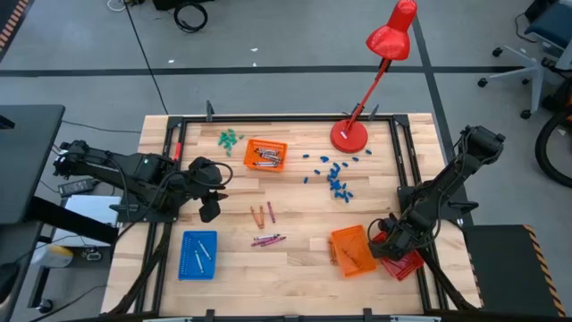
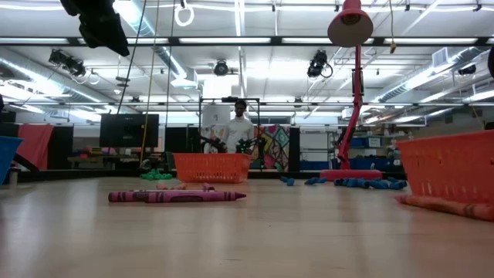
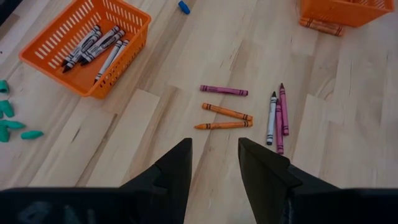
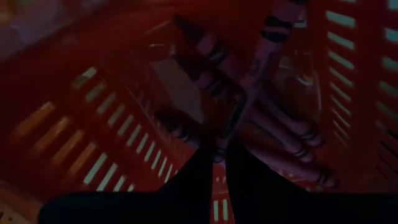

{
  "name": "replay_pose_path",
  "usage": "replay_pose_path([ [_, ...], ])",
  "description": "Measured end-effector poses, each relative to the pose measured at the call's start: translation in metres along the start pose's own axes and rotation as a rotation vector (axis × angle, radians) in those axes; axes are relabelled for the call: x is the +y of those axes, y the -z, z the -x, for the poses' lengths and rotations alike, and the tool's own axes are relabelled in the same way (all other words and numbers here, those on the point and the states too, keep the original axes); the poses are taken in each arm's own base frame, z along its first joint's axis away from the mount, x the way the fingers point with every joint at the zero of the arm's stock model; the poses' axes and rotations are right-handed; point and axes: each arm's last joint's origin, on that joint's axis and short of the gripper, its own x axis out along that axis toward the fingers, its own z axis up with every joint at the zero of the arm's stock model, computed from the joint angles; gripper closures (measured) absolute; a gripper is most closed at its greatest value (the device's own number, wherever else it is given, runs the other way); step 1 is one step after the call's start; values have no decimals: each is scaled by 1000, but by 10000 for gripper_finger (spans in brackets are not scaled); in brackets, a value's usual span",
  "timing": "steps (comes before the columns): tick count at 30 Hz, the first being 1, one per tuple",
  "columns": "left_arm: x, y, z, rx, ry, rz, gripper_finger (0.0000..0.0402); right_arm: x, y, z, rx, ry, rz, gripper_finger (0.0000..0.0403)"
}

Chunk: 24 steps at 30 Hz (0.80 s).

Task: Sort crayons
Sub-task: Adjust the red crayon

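While the right gripper's (image 4: pixel 216 152) jaws sit nearly pinched together inside the red basket (image 1: pixel 409 265) — whether on a red crayon (image 4: pixel 249 74) I cannot tell — lift straight, clear of the wall; left gripper (image 3: pixel 214 165) hangs parted above loose crayons (image 3: pixel 227 112) mid-table.

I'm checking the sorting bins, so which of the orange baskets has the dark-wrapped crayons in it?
The orange basket at the table's far side, beside the green pieces. It holds several dark-wrapped crayons. The other orange basket, near the right gripper, does not hold dark ones.
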Motion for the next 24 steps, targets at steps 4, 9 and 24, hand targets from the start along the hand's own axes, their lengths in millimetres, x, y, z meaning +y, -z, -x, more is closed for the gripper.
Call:
replay_pose_path([
  [4, 0, 0, 0, 0, 0, -3, 260, 0, 1, 4, 1, 10, -3, 364],
  [9, 0, 0, 0, 0, 0, -3, 260, 0, 5, 15, -6, 32, 18, 364],
  [24, 0, 0, 0, 0, 0, 4, 260, 7, 20, 28, 201, 32, 514, 363],
])
